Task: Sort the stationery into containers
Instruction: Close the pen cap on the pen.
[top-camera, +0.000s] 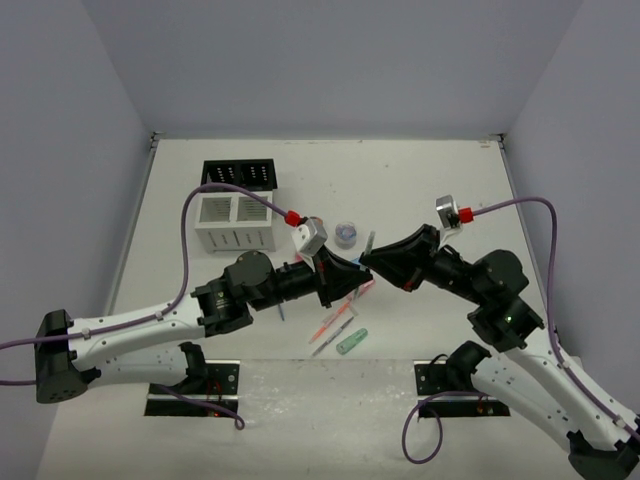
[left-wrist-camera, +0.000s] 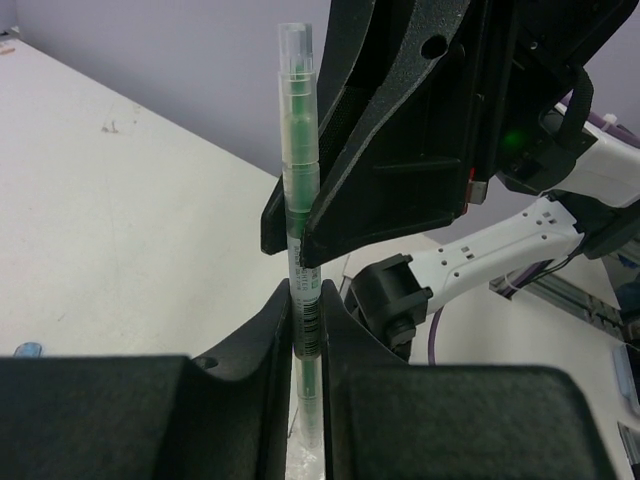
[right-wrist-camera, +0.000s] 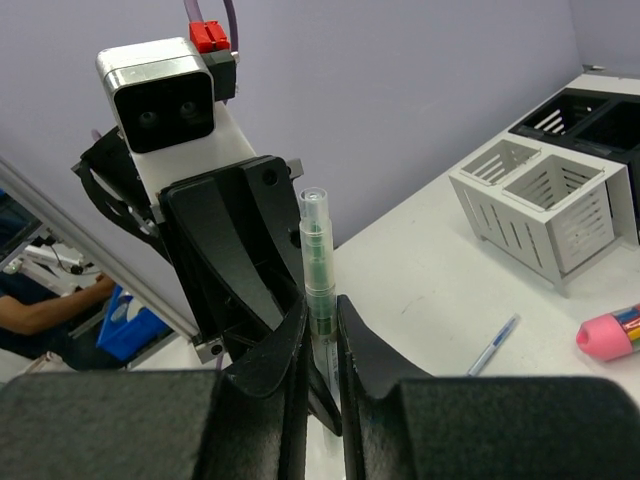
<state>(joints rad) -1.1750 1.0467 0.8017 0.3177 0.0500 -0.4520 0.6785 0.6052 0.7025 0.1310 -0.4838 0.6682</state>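
Green pen (left-wrist-camera: 299, 190) apparently gripped above table (left-wrist-camera: 120, 230)

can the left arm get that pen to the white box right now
Probably not yet: the right gripper also clamps the green pen that the left gripper holds. Once the pen is freed, the way to the white box looks open.
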